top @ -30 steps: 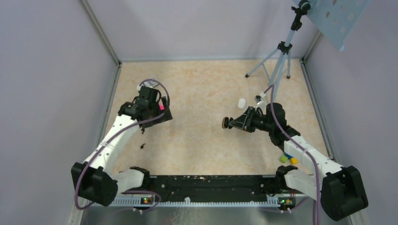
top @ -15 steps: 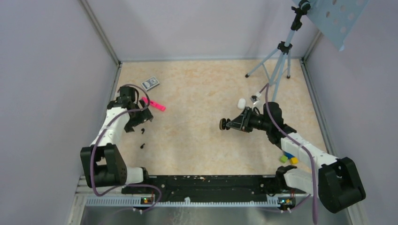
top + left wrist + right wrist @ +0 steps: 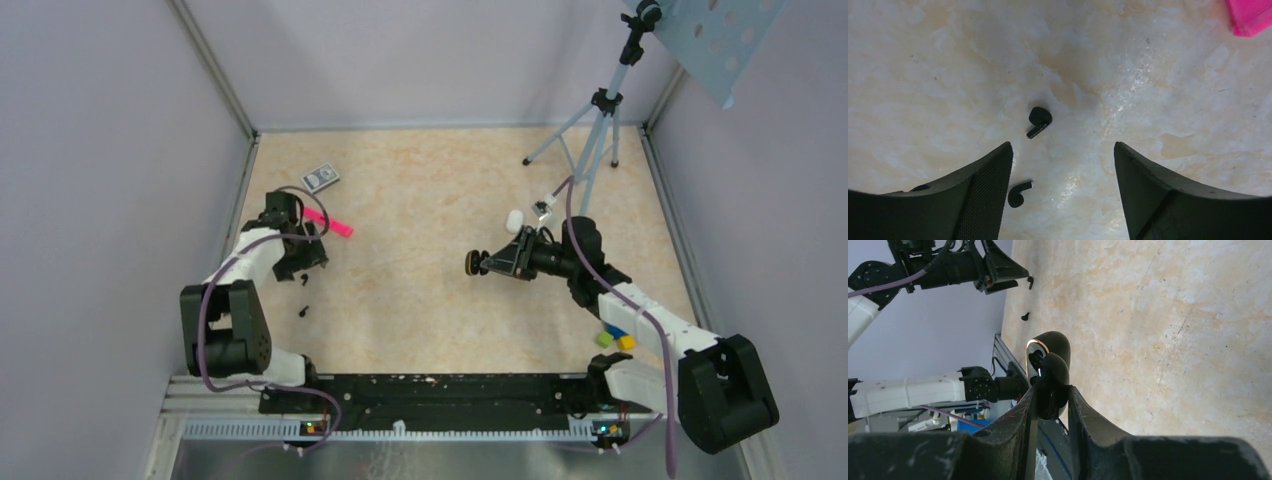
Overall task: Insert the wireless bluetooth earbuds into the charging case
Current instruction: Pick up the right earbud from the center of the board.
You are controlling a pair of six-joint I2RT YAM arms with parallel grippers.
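Hanging low over the table (image 3: pixel 430 190), the left gripper (image 3: pixel 1063 150) has its two fingers far apart and holds nothing. The first earbud (image 3: pixel 1040 120) is small and black. It lies on the table just in front of the gap between the fingers and does not touch them. The second earbud (image 3: pixel 1018 194), also black, lies farther back, right beside the inner side of one finger. It is too close to tell if it touches. A pink thing (image 3: pixel 1250 17) sits ahead of this gripper and off to one side.

The right gripper (image 3: pixel 1050 390) is squeezed on the charging case (image 3: pixel 1054 372). The case is black and shiny. It sticks out past the fingertips, up off the table, and its lid is partly open. Both earbuds lie well away from this gripper, far out in front of it near the other arm. A white pill-shaped thing (image 3: pixel 514 220) lies on the table close beside the right wrist.
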